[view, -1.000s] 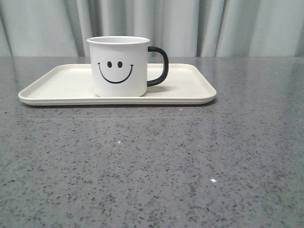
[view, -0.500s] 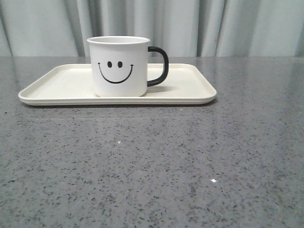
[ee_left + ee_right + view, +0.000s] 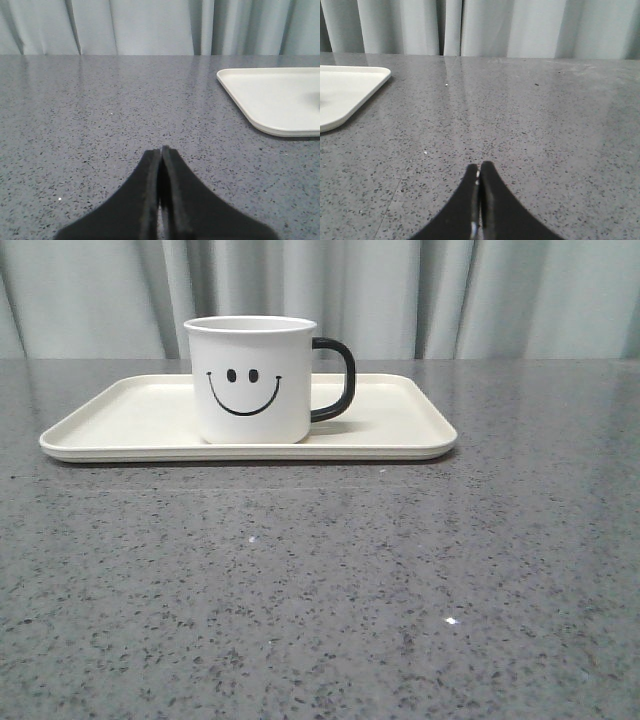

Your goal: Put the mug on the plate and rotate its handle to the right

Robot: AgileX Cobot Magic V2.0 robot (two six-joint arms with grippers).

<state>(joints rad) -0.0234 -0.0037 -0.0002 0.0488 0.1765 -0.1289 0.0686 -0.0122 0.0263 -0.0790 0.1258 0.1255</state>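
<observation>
White mug upright mid-plate, handle rightward

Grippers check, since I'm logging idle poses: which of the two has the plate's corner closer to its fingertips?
The left gripper: the plate reaches nearer its closed tips than it does the right gripper, where only the plate's right side shows.

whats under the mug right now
The mug stands upright on the cream plate, which lies on the grey speckled table. The patch of plate right beneath the mug is covered, so nothing there can be seen.
</observation>
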